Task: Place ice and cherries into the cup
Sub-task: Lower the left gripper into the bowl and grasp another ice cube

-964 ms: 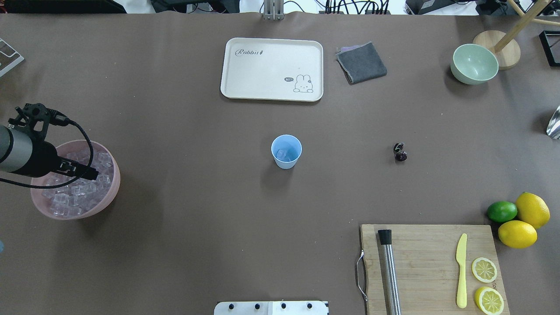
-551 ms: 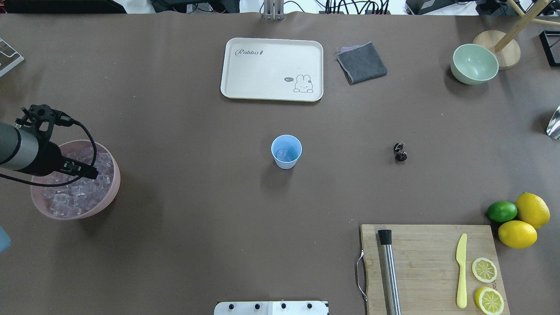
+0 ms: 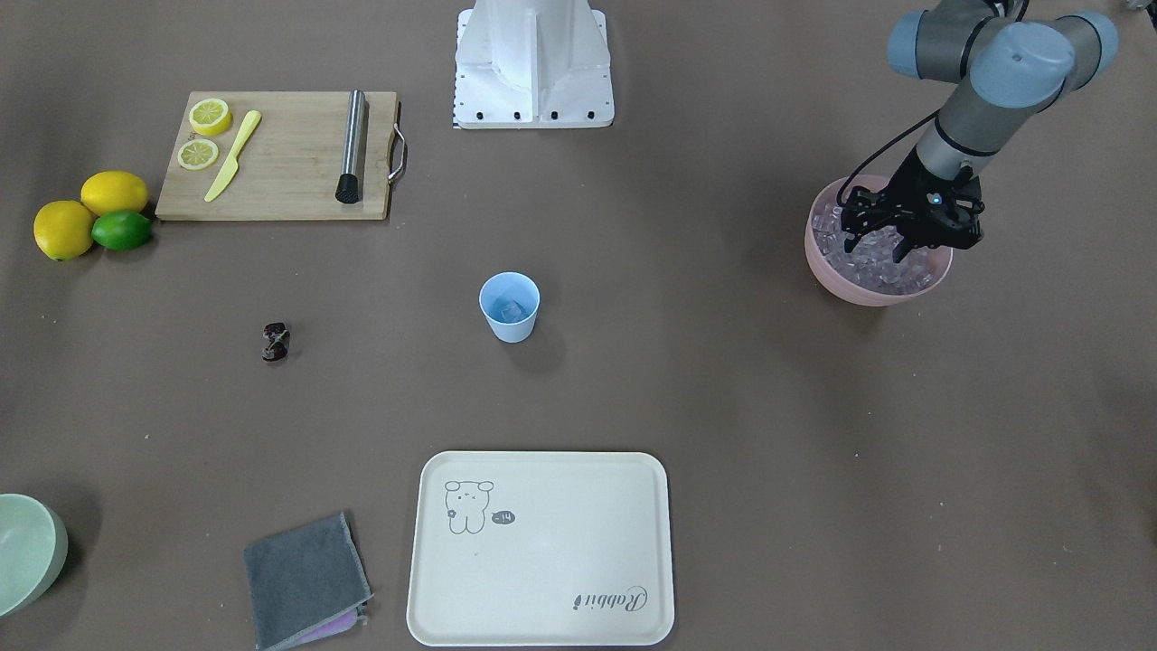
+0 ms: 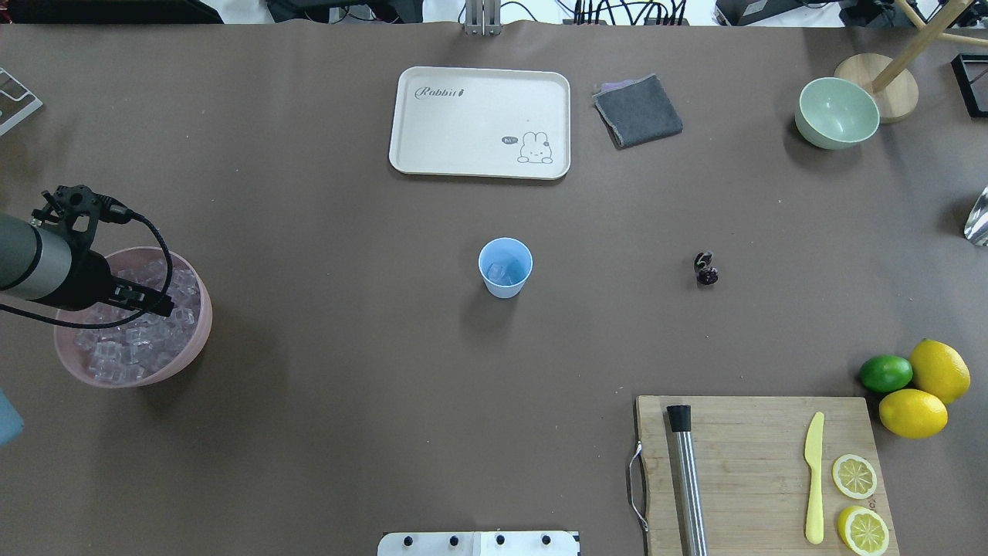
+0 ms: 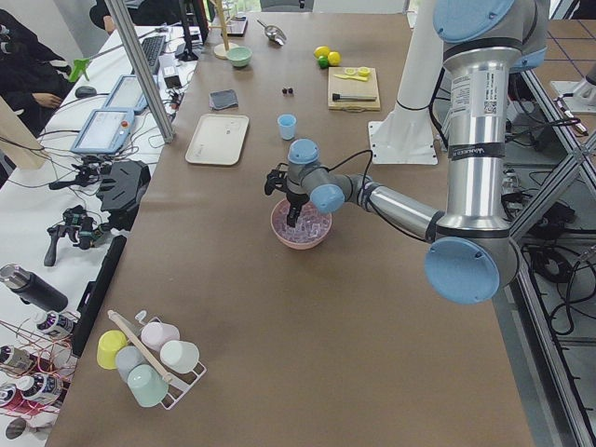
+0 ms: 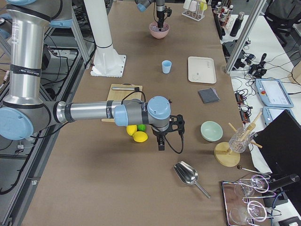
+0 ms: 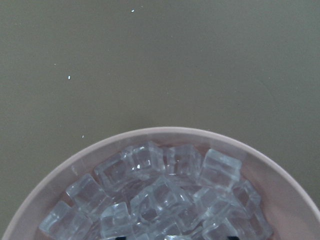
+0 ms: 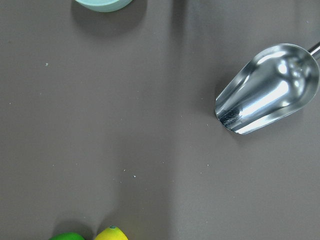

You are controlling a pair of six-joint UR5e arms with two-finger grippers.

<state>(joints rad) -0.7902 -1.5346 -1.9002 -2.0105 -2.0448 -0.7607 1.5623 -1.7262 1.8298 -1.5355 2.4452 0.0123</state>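
Hanging over the pink bowl (image 3: 868,295), far to the robot's left of the cup (image 4: 505,290), the left gripper (image 3: 895,244) has its jaws spread wide, their tips down among the ice (image 7: 165,195). No cube can be made out between them. The cubes in the bowl are too many to count. At least one more lies inside the cup, which stands upright mid-desk (image 4: 309,232).

The right gripper (image 6: 161,143) hovers far to the right of the cup, near one metal scoop (image 8: 267,90). Whether its jaws are spread or closed cannot be told.

The cherries (image 4: 705,269), seemingly two, lie on the desk to the right of the cup, well apart from it.

Beyond the cup lies one cream tray (image 4: 463,123) printed "Rabbit", with a drawn rabbit and a small "hi" bubble.

Nearer the robot than the cup, to the right, one cutting board (image 4: 749,448) carries two lemon halves (image 4: 854,476), one yellow knife (image 4: 813,479) and one steel rod (image 4: 687,483). Two whole lemons (image 4: 939,371) and one lime (image 4: 885,373) sit just beside it.
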